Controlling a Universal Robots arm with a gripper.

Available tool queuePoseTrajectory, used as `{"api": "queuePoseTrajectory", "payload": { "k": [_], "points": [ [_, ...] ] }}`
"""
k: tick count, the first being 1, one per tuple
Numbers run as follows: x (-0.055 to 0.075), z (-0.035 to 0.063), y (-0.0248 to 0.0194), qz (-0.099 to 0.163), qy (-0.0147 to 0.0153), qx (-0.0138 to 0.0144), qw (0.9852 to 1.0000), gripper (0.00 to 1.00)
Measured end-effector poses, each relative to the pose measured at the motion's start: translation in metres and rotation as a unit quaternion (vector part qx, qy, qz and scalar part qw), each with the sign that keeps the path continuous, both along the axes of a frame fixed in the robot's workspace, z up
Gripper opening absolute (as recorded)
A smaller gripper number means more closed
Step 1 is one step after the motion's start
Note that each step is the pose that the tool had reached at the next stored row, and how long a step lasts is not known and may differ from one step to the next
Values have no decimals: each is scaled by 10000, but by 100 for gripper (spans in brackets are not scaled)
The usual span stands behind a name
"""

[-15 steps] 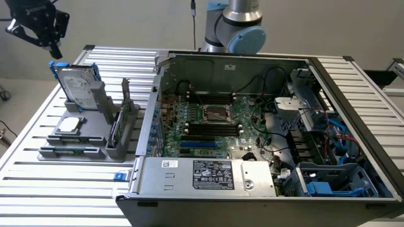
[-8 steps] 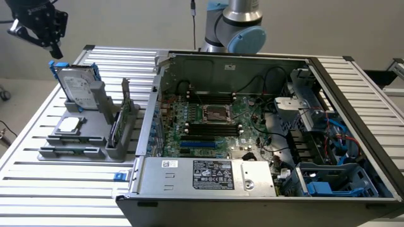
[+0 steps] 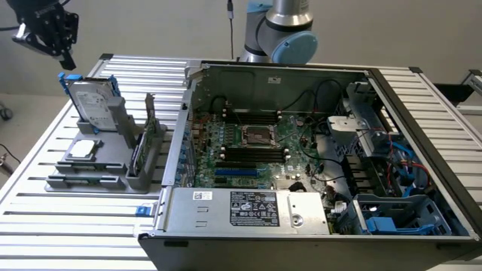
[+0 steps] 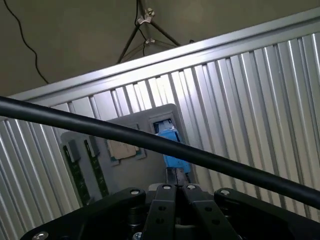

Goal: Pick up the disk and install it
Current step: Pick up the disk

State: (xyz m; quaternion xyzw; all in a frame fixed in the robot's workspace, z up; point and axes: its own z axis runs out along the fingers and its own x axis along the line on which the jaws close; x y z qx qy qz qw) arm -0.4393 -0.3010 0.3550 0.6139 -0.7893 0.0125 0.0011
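The disk (image 3: pixel 93 104) is a silver-grey hard drive with a white label and blue rails, standing upright in a slot of the grey holder (image 3: pixel 98 169) on the exterior view's left. My black gripper (image 3: pixel 68 60) hangs in the air above and a little behind it, touching nothing. In the wrist view, the fingers of the gripper (image 4: pixel 178 191) are pressed together, shut and holding nothing. Straight beyond them is the blue top edge of the disk (image 4: pixel 171 142).
The holder also carries a square processor chip (image 3: pixel 83 149) and a memory stick (image 3: pixel 139 148). The open computer case (image 3: pixel 421 113) fills the exterior view's right, with motherboard, power supply (image 3: pixel 252 208) and blue-tabbed bays (image 3: pixel 391 223). A black cable (image 4: pixel 90 124) crosses the wrist view.
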Motion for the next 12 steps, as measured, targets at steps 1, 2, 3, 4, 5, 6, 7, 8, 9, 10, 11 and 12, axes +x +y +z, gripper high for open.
{"api": "queuePoseTrajectory", "payload": {
  "k": [1, 2, 3, 4, 5, 6, 7, 8, 9, 10, 11, 12],
  "points": [
    [0, 0, 0, 74, 1, 5, 10000, 11],
    [0, -1, 0, 144, 1, 10, 9999, 11],
    [0, -1, 0, 210, 1, 16, 9998, 11],
    [0, -1, 0, 283, 2, 23, 9996, 11],
    [0, -1, 0, 344, 3, 31, 9994, 11],
    [0, -1, 0, 402, 5, 41, 9992, 11],
    [0, -1, 0, 455, 7, 53, 9990, 11],
    [0, -2, 0, 509, 9, 66, 9987, 11],
    [0, -2, 0, 562, 12, 78, 9984, 11],
    [0, -2, 0, 609, 17, 91, 9981, 11],
    [0, -2, 0, 651, 24, 103, 9978, 11],
    [0, -2, 0, 688, 34, 113, 9976, 11]
  ]
}}
